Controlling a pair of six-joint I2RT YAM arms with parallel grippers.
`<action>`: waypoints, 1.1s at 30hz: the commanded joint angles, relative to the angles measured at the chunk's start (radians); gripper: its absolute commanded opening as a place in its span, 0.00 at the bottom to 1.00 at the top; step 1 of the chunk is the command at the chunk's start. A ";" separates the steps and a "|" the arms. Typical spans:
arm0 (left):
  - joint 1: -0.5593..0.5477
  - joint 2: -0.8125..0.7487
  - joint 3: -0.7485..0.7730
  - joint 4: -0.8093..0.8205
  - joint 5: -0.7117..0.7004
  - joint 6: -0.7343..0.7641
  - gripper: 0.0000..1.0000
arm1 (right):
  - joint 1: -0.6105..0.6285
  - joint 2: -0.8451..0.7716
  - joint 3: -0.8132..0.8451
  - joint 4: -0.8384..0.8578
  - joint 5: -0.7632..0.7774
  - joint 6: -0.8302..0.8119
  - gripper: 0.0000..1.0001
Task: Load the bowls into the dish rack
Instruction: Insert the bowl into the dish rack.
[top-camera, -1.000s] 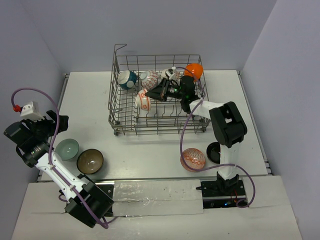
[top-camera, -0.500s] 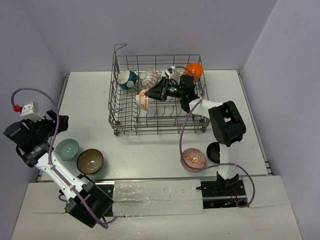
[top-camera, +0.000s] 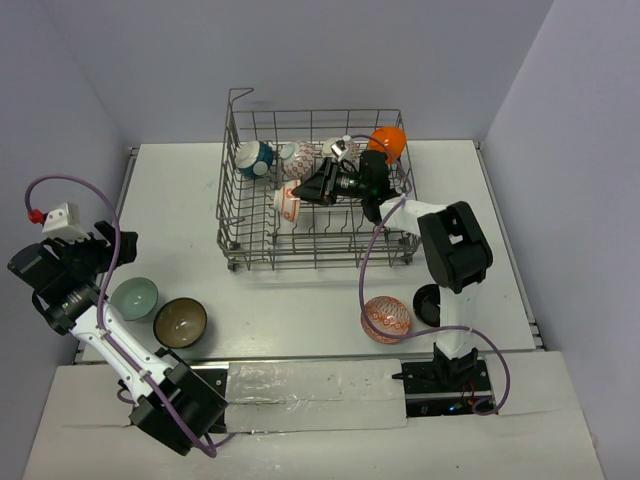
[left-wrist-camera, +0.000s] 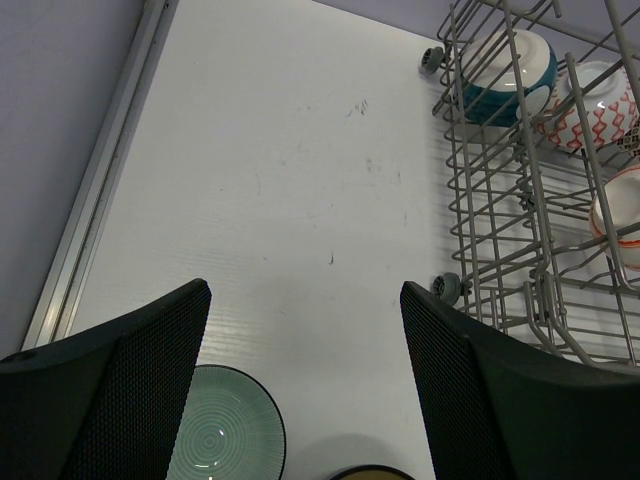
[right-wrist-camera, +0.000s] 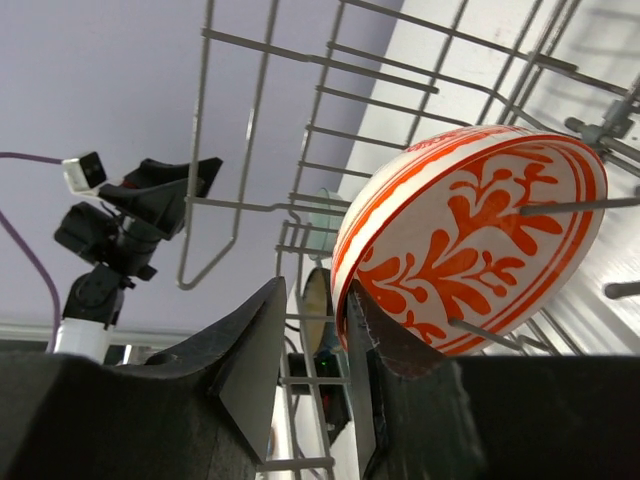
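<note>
The grey wire dish rack (top-camera: 232, 215) stands at the table's back middle. In it lie a teal bowl (top-camera: 254, 158), a red-patterned bowl (top-camera: 297, 158), a bowl with an orange underside (top-camera: 388, 142) and an orange-patterned bowl (top-camera: 288, 203) standing on edge among the tines. My right gripper (top-camera: 306, 192) reaches into the rack. Its jaws (right-wrist-camera: 315, 295) stand slightly apart with the orange-patterned bowl's rim between them, at the inside of one finger. My left gripper (left-wrist-camera: 303, 290) is open and empty above the pale green bowl (left-wrist-camera: 225, 432).
On the table lie the pale green bowl (top-camera: 134, 297) and a brown bowl (top-camera: 180, 322) at the front left. A red-patterned bowl (top-camera: 387, 318) and a black bowl (top-camera: 428, 305) lie beside the right arm's base. Purple walls close in the table.
The right gripper and the orange-patterned bowl shifted slightly inside the rack, a little back and then forward again. The left arm has not moved.
</note>
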 joint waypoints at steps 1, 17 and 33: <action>0.005 0.002 0.000 0.004 0.034 0.024 0.83 | -0.010 -0.054 0.018 -0.030 -0.025 -0.071 0.38; 0.003 -0.012 0.000 -0.007 0.051 0.031 0.83 | -0.065 -0.171 0.044 -0.358 0.012 -0.321 0.58; 0.003 -0.046 -0.003 -0.008 0.054 0.042 0.83 | -0.100 -0.224 0.170 -0.559 -0.259 -0.470 0.60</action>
